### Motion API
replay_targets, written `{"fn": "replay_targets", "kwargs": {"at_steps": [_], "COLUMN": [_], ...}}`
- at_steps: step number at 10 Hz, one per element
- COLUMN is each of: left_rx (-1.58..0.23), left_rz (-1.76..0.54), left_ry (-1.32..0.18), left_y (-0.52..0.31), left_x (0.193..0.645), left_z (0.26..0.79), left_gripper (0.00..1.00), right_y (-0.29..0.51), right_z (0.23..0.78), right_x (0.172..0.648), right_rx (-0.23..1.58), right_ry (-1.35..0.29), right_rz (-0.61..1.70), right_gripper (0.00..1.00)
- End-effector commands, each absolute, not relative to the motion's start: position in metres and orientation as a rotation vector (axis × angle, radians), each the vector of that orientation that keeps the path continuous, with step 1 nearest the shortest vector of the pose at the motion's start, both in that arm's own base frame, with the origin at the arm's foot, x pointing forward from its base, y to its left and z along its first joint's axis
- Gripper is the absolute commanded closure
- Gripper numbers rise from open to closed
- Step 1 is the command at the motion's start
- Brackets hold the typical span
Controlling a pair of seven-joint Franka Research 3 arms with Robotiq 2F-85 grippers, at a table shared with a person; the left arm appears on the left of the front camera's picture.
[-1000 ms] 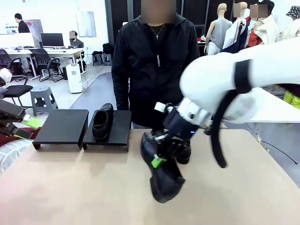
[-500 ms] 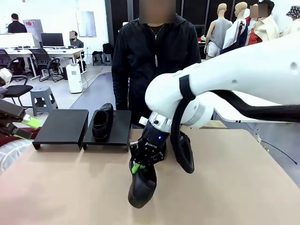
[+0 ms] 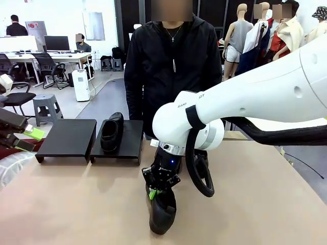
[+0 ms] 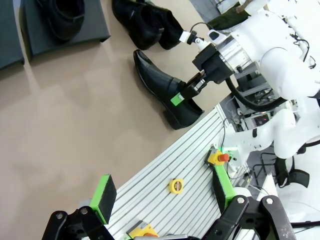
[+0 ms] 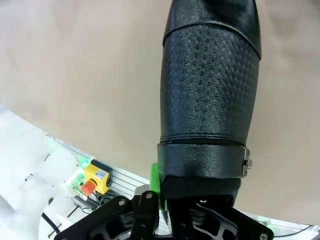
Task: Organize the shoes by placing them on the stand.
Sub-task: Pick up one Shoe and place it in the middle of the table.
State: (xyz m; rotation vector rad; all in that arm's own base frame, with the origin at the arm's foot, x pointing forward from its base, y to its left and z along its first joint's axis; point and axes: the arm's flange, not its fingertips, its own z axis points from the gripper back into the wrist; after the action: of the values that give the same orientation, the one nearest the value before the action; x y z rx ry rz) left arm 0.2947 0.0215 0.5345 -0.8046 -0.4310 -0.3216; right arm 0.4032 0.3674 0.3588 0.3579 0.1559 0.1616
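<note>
My right gripper (image 3: 157, 189) is shut on the front of the opening of a slim black dress shoe (image 3: 161, 214), which points away from me just over the table's front middle. The right wrist view looks along that shoe (image 5: 210, 95), with a green pad (image 5: 155, 180) pressed to its collar. The stand (image 3: 66, 137) sits at the back left as two black platforms. A chunky loafer (image 3: 111, 133) rests on its right platform (image 3: 132, 140). Two more black shoes (image 4: 145, 22) lie together on the table beyond the held shoe (image 4: 162, 90). My left gripper (image 3: 25, 141) hangs open at the far left edge, holding nothing.
A person in a black jacket (image 3: 171, 61) stands at the far side behind the stand. My right arm's cable loop (image 3: 196, 173) hangs beside the held shoe. A ribbed metal base (image 4: 165, 185) with a yellow button box (image 4: 219, 158) borders the table's near edge.
My right gripper has carried the dress shoe leftward and then lower toward the table's front, turning it slightly. The left gripper and the stand have stayed still.
</note>
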Motion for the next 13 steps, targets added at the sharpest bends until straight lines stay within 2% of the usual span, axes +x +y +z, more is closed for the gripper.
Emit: {"fn": "replay_targets", "kwargs": {"at_steps": [1,5,6,7,10,13], "left_rx": [-0.830,-0.830,-0.830,-0.830,-0.830,-0.830], "left_rz": [-0.341,-0.341,-0.341,-0.341,-0.341,-0.341], "left_ry": [-0.449,-0.449,-0.449,-0.449,-0.449,-0.449], "left_y": [0.023,0.023,0.023,0.023,0.023,0.023], "left_x": [0.295,0.295,0.295,0.295,0.295,0.295], "left_z": [0.534,0.534,0.534,0.534,0.534,0.534], "left_gripper": [0.00,0.00,0.00,0.00,0.00,0.00], "right_y": [0.367,0.364,0.362,0.359,0.308,0.147], "right_z": [0.360,0.357,0.358,0.364,0.419,0.481], "right_x": [0.403,0.401,0.399,0.397,0.371,0.327], "right_rx": [0.369,0.383,0.379,0.392,0.444,0.566], "right_ry": [0.162,0.166,0.156,0.146,0.106,0.059], "right_rz": [0.146,0.172,0.175,0.174,0.254,0.131], "right_gripper": [1.00,1.00,0.42,0.00,0.00,0.00]}}
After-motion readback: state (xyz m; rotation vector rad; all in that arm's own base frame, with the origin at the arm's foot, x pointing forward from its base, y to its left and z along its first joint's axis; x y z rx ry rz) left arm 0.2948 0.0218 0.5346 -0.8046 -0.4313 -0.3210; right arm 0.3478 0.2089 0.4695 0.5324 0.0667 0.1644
